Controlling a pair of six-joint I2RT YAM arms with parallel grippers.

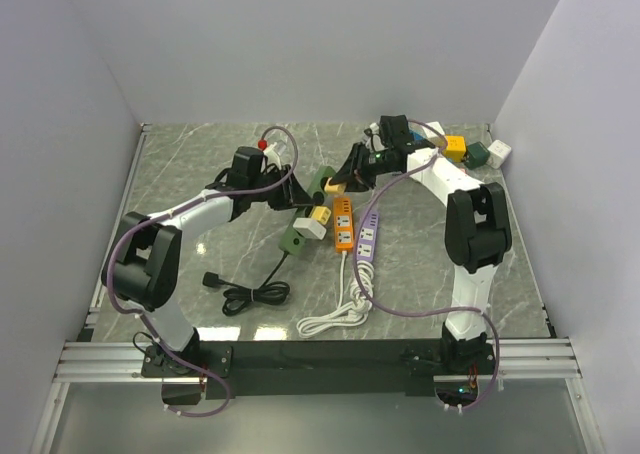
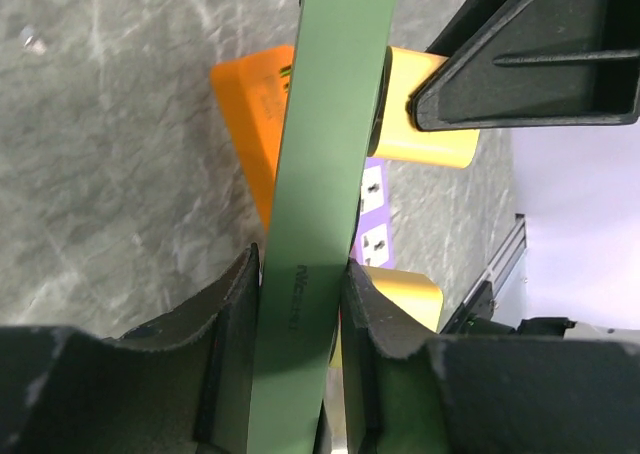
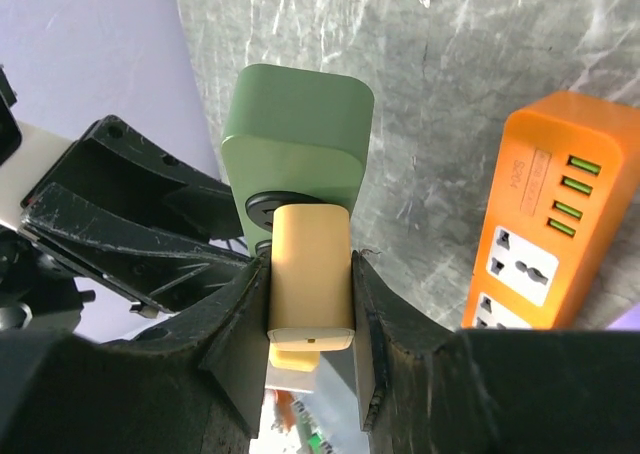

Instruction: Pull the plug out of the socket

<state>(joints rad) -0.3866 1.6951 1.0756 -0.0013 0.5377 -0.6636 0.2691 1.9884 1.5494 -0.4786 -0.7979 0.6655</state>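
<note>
Clearly both arms are engaged: the left jaws pinch the green strip point(image 2: 330, 124) across its narrow sides, seemingly raised off the surface point(image 2: 120, 154). The right jaws are pressed on the yellow plug point(image 3: 311, 264), seated in the strip's end socket point(image 3: 262, 206). The plug's long axis runs straight back between the right jaws, so the pull likely follows that line.
</note>
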